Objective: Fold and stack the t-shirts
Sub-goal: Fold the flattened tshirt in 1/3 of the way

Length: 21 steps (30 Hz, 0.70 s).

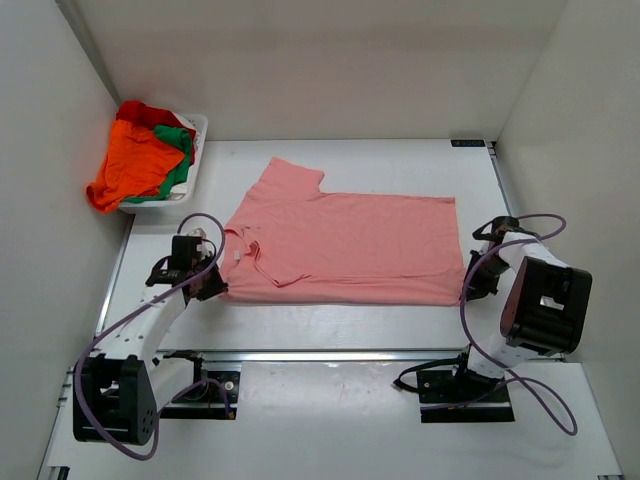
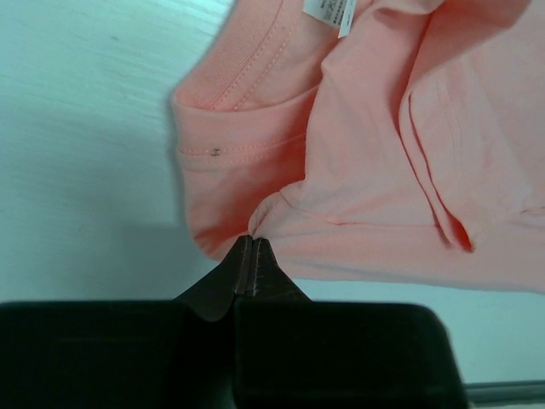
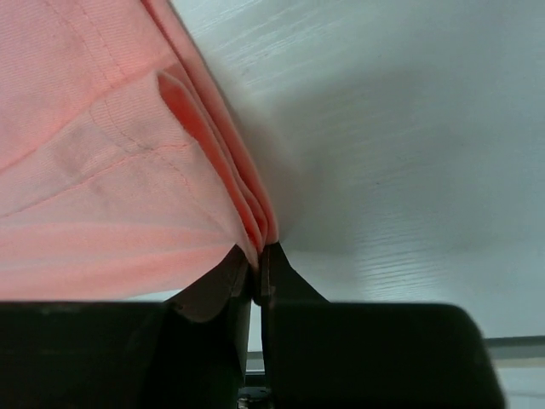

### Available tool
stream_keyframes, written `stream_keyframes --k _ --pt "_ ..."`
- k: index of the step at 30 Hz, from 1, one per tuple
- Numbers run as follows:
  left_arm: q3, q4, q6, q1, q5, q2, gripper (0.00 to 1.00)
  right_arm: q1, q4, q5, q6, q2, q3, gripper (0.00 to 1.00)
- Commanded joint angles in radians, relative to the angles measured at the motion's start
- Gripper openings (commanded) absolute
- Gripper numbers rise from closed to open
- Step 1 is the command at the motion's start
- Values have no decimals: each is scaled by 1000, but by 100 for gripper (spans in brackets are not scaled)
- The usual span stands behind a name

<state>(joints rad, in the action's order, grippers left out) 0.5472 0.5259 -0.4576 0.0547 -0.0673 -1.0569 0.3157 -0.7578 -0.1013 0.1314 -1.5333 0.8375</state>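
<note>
A salmon pink t-shirt (image 1: 340,245) lies spread across the middle of the table, its collar to the left and one sleeve pointing to the back. My left gripper (image 1: 215,287) is at the shirt's near left corner beside the collar. In the left wrist view this gripper (image 2: 253,240) is shut, pinching a fold of the pink cloth (image 2: 366,170). My right gripper (image 1: 468,287) sits at the near right corner. Seen from the right wrist, it (image 3: 259,249) is shut on the layered hem (image 3: 102,153). Orange (image 1: 135,165), green (image 1: 182,150) and red (image 1: 145,112) t-shirts are heaped at the back left.
A white basket (image 1: 196,160) at the back left holds the heap of shirts, with the orange one hanging over its edge. White walls close in the table on the left, back and right. Purple cables loop from both arms.
</note>
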Motion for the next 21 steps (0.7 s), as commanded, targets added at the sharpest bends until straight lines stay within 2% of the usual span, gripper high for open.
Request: stream_keyframes --k 1,3,5,6,8,10,12,14,15,16,17,18,19,21 --pt "36 72 36 14 -12 35 0 0 -12 161 -39 -43 46 0" --pt "55 117 45 -1 -72 37 1 2 -17 152 -35 -62 54 0" --pt "62 141 56 2 -147 40 22 -15 -21 169 -24 -59 58 2" --pt "72 141 57 11 -160 44 35 -15 -29 173 -21 -32 66 6" --pt "111 137 31 22 -186 60 53 -29 -44 178 -19 13 99 30" --pt "169 123 1 17 -207 63 60 -39 -69 187 -15 47 152 44" --pt "252 102 -18 16 -201 37 64 -82 -90 210 -7 73 248 57" --pt "373 68 -39 25 -192 -55 65 -130 -66 228 -16 90 313 61" --pt "437 18 -46 33 -183 -125 66 -159 -10 232 -25 97 336 61" --pt "473 -24 -44 40 -190 -168 67 -168 26 236 -15 111 339 67" --pt "552 -38 -53 39 -192 -258 68 -185 116 220 -7 130 322 69" --pt "636 -71 -53 48 -181 -311 68 -181 234 162 -10 142 292 73" --pt "680 -102 -56 53 -171 -406 69 -172 276 144 28 142 270 75" --pt "878 -118 -47 71 -123 -564 70 -132 363 71 107 93 297 75"
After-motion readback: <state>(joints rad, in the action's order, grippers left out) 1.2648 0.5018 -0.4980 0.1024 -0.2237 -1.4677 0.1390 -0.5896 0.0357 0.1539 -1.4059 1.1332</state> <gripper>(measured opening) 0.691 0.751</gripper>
